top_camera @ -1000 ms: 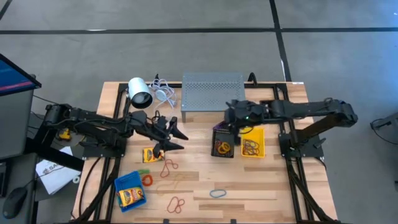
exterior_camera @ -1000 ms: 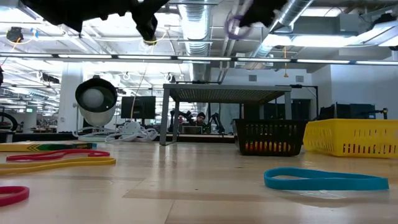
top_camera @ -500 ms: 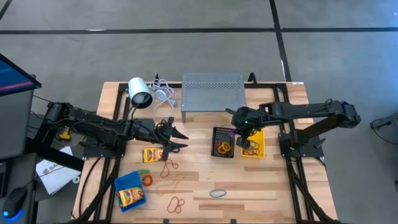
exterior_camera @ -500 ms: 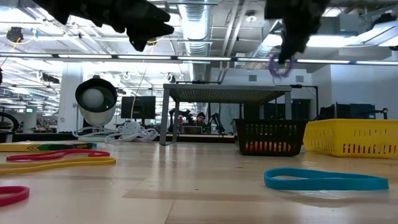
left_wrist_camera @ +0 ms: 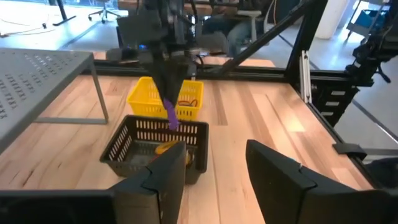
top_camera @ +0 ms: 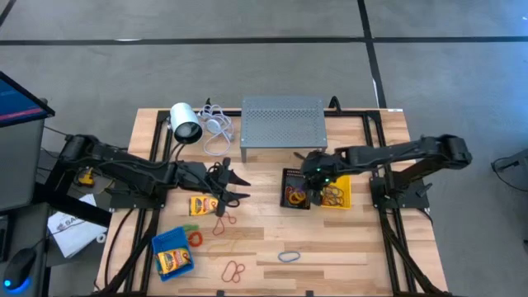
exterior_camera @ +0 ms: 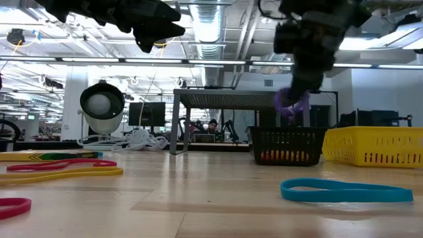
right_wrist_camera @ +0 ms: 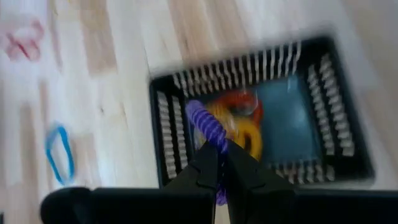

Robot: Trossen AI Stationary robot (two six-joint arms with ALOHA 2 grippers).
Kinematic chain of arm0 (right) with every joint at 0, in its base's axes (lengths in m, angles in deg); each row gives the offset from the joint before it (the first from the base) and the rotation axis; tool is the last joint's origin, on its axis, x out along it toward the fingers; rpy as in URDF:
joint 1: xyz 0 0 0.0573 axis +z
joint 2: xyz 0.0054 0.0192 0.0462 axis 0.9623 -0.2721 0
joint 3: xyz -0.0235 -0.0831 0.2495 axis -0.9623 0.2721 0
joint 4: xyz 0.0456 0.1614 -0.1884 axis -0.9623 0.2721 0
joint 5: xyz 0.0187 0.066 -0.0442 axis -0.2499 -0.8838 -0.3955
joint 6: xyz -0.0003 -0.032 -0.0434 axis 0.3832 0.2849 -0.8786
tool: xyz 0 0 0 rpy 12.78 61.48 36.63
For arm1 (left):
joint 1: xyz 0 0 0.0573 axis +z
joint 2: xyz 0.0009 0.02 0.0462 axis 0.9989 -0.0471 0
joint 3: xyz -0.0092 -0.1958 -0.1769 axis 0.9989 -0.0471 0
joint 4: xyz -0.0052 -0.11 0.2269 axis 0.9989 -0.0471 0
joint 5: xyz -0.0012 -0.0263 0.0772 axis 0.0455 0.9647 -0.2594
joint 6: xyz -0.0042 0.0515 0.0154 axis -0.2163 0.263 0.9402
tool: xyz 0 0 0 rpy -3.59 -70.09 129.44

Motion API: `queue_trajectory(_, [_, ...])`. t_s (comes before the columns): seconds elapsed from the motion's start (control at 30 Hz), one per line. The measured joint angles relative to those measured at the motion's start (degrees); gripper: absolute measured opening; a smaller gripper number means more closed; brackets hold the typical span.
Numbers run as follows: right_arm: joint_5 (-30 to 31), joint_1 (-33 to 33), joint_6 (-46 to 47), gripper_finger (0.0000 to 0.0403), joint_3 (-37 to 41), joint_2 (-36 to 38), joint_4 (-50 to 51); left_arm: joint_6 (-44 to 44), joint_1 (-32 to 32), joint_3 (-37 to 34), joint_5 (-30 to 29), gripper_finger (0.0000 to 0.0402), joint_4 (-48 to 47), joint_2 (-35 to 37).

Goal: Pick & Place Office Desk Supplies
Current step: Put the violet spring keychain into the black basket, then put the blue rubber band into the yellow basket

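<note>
your right gripper (right_wrist_camera: 219, 163) is pinched closed on a purple rubber band (right_wrist_camera: 207, 126), which dangles from its tips over the black bin (top_camera: 297, 188). from the low view you can see the purple loop (exterior_camera: 291, 102) hanging just above that bin's rim (exterior_camera: 289, 147), not yet inside it. the black bin already holds orange and red bands (right_wrist_camera: 239, 121), and it sits just beside the yellow bin (top_camera: 336, 190), which has dark band loops in it.

your left gripper (top_camera: 233, 186) hangs above the surface to the left of the black bin, its fingers (left_wrist_camera: 273, 177) spread apart with nothing between them. right below it you have a yellow crayon box (top_camera: 200, 205) lying flat and a red band (top_camera: 223, 219) next to that.

toward the front left you'll find the blue bin (top_camera: 173, 253) with the second crayon box (top_camera: 172, 261) inside it, and a red band (top_camera: 195, 238) touching its corner. a pale yellow band (top_camera: 221, 246) lies on the surface near it, another red loop (top_camera: 234, 271) lies at the front edge, and a pale blue band (top_camera: 288, 256) sits alone on the surface, front and centre; the low view shows it flat in the foreground (exterior_camera: 347, 191).

at the back of the surface (top_camera: 363, 243) stand the grey perforated stand (top_camera: 283, 120) and the white cylinder (top_camera: 185, 123) with its coiled cable (top_camera: 216, 125).
</note>
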Motion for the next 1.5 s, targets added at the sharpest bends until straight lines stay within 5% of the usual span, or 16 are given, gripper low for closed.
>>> queue_trajectory(0.37, [-3.16,1.01,-0.26,0.0001,-0.59,-10.63,-3.59,-1.17,-0.22,1.04,0.37,0.0184,-0.56,-4.13])
queue_trajectory(0.8, [-3.15,1.21,-2.44,0.0006,-2.95,-14.0,-3.35,-4.69,0.2,1.05,-1.26,0.0182,-4.34,-6.39])
queue_trajectory(1.5, [-5.51,-2.1,-1.42,0.0245,-2.95,-13.22,-2.67,-5.83,0.37,1.05,-2.27,0.018,-6.76,-6.37])
